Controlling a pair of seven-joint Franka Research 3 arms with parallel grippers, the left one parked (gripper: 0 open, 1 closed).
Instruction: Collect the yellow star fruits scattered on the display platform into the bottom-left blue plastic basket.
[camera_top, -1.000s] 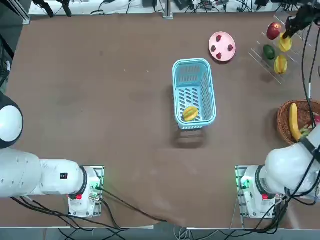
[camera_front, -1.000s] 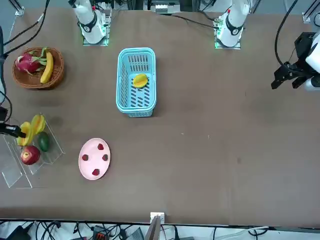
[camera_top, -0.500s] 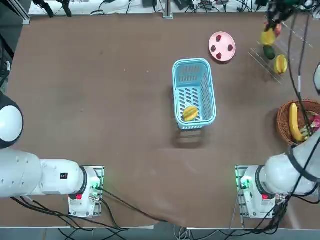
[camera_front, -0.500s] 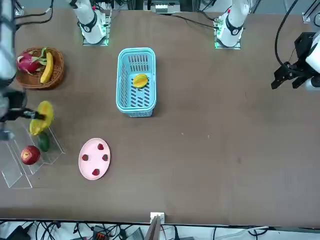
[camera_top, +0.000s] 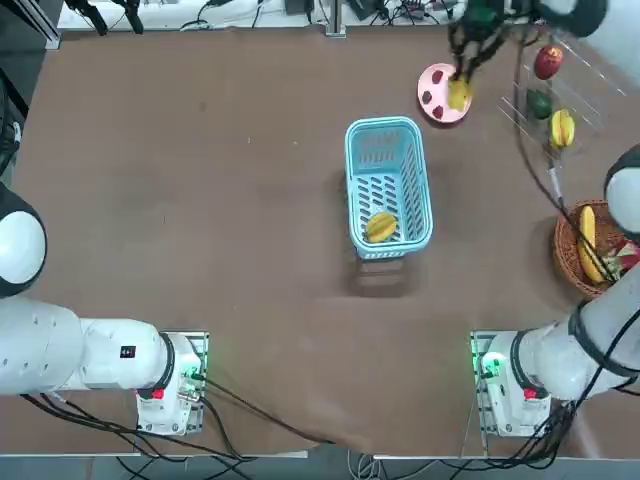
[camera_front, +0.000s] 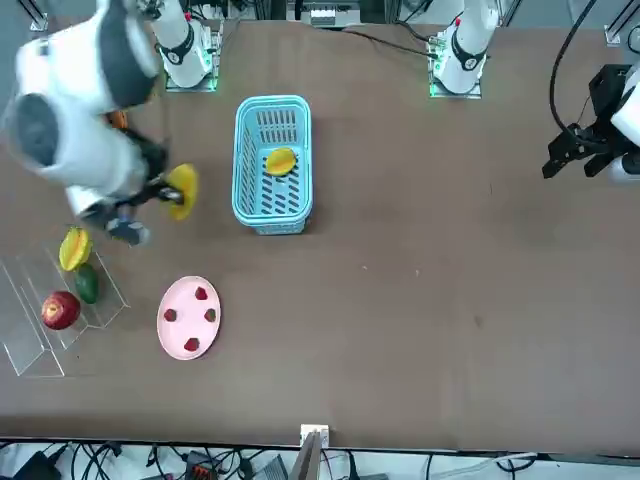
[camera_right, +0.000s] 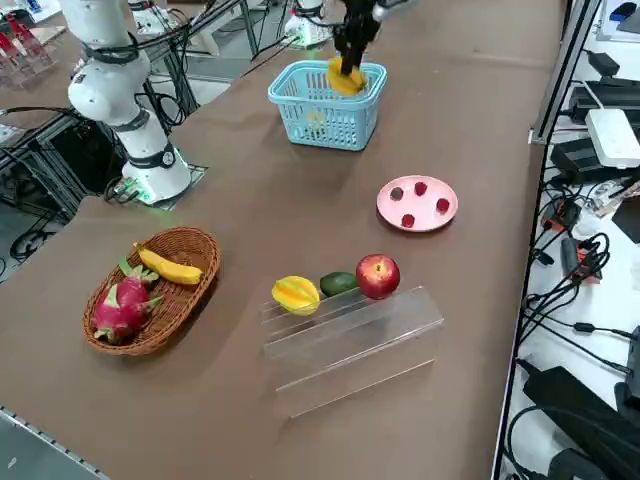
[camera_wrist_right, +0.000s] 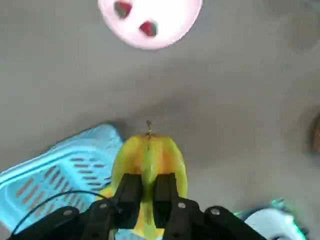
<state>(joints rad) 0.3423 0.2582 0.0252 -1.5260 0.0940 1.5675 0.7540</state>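
- Moved: right gripper (camera_wrist_right: 147, 192), off the display platform (camera_right: 350, 335), now mid-table.
- State: clamped on star fruit (camera_wrist_right: 148, 165).
- Blue plastic basket (camera_top: 388, 187): just ahead, robot-ward.

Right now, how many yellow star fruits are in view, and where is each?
3. One lies in the blue plastic basket (star fruit), one is held by the right gripper above the table (star fruit), and one is on the display platform (star fruit).

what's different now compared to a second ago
The right gripper has lifted one star fruit off the display platform and carried it toward the blue plastic basket. Unchanged: one star fruit in the basket, one on the platform.
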